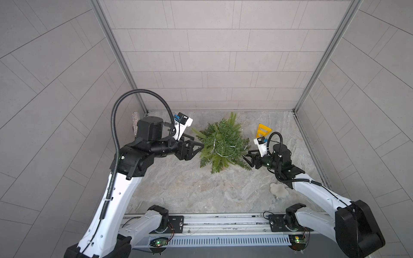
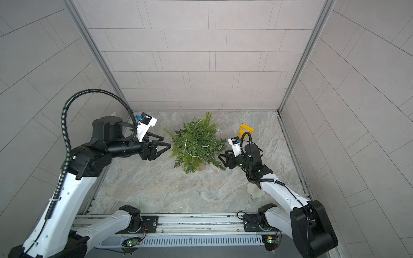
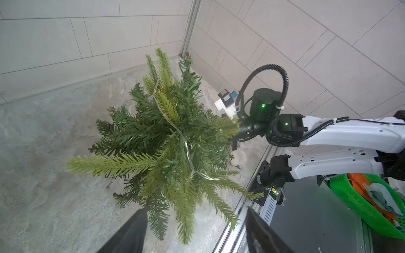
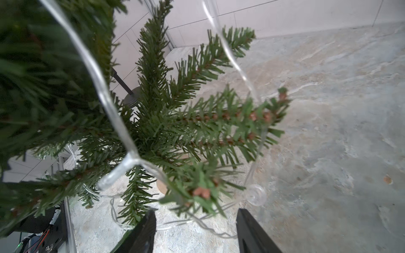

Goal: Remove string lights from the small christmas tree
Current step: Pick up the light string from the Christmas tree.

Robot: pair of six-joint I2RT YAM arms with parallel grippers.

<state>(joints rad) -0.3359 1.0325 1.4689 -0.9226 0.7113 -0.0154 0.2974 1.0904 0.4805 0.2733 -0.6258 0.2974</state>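
There is one small christmas tree (image 1: pixel 223 143), one strand of string lights (image 3: pixel 186 145), one yellow plastic triangle (image 1: pixel 262 131), one fluffy white pom-pom (image 1: pixel 277 189) and one glittery silver stick (image 1: pixel 135 124), all around a single surface (image 1: pixel 190 183). There are two robot arms, the left arm (image 1: pixel 116 196) and the right arm (image 1: pixel 317 192), with one end effector each: the left end effector (image 1: pixel 198 141) and the right end effector (image 1: pixel 247 155). The left wrist view adds one green basket (image 3: pixel 350 197), and only one round clear bulb (image 4: pixel 255 195) is plain enough to count.
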